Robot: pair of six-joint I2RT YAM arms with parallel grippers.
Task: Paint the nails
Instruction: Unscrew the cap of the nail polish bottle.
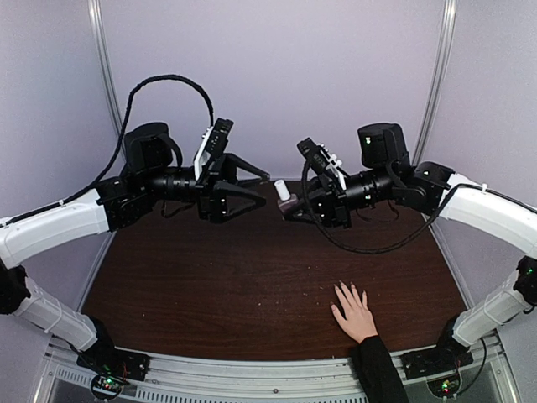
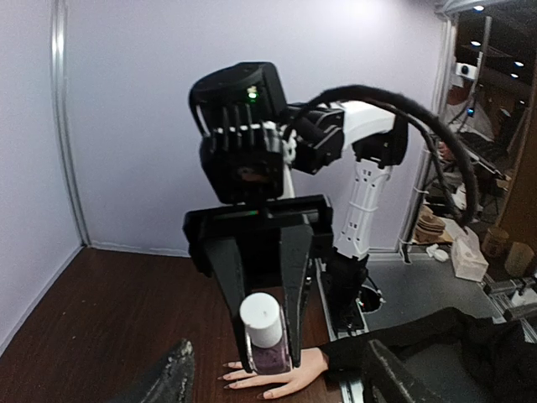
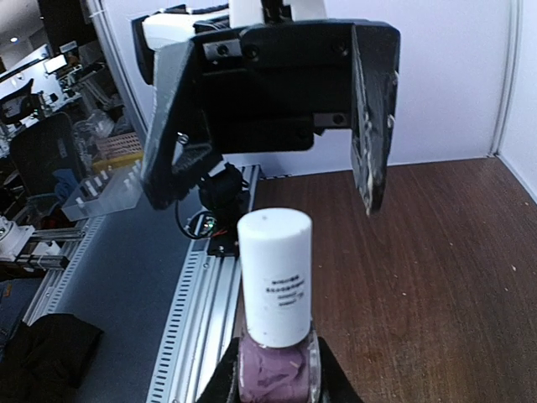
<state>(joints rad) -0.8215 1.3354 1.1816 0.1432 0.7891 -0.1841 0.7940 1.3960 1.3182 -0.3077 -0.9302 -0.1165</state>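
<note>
Between the right hand's (image 3: 275, 388) black fingers (image 2: 295, 277) sits a white-capped glass bottle (image 3: 273, 365).

Two robot arms (image 1: 50, 231). Two grippers: left gripper (image 1: 265, 188), right gripper (image 1: 289, 210). One nail polish bottle (image 3: 275, 294), white-capped. One human hand (image 1: 354, 312), five fingers. One table (image 1: 210, 277).

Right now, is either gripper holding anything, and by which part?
Right gripper clamps the small glass bottle of purple polish with a white cap by its glass body, cap free. Left gripper is open, holding nothing.
</note>
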